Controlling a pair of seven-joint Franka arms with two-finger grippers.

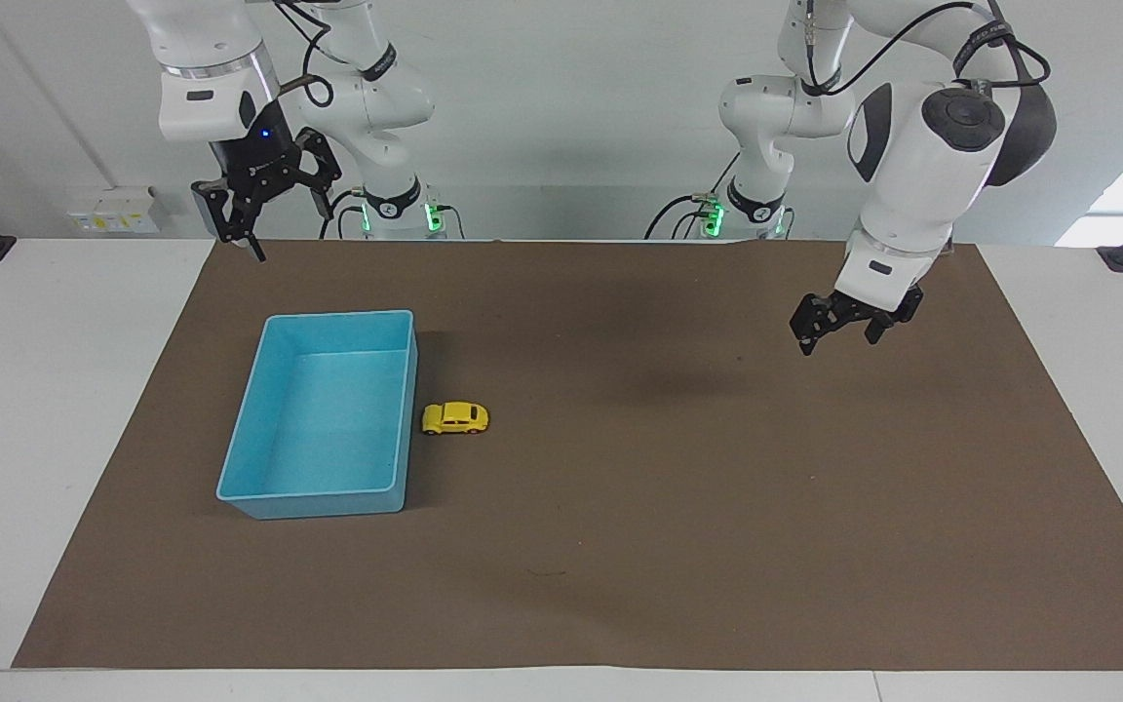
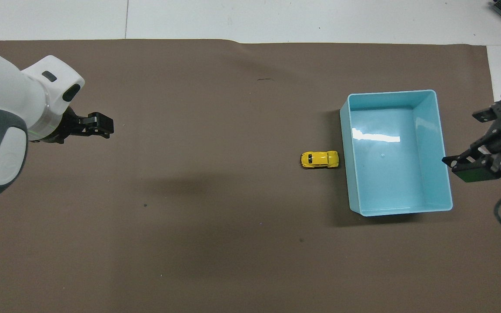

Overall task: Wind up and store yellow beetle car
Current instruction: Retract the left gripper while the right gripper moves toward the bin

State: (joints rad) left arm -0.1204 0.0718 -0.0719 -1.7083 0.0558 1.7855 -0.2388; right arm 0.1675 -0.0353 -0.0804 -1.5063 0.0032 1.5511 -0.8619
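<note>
A: Log entry, working outward from the robots' end. What sits closest in?

B: The right gripper (image 1: 274, 219), raised at the right arm's end of the table, about level with the middle of the bin's long walls. Its fingers are spread apart and hold nothing. In the overhead view the right gripper (image 2: 479, 163) shows just beside the bin's outer long wall.

A: And the left one?

B: The left gripper (image 1: 844, 331) hangs over bare mat toward the left arm's end, well apart from everything else. From overhead the left gripper (image 2: 98, 126) points toward the middle of the table. It carries nothing; a gap shows between the fingers in the facing view, so I record it as released.

A: Next out?

B: The blue bin (image 1: 250, 429), an open rectangular tub lying flat on the mat toward the right arm's end. Inside, only its glossy floor shows. Overhead, the blue bin (image 2: 444, 143) has a bright glare streak across the bottom.

A: Location of the car?

B: The yellow beetle car (image 1: 455, 417) stands on its wheels on the mat, just beside the bin's long wall on the side toward the table's middle, about level with the bin's midpoint. Overhead, the yellow beetle car (image 2: 319, 159) lies crosswise, one end toward the wall. Whether it touches the wall I cannot tell. Neither gripper is near it.
</note>
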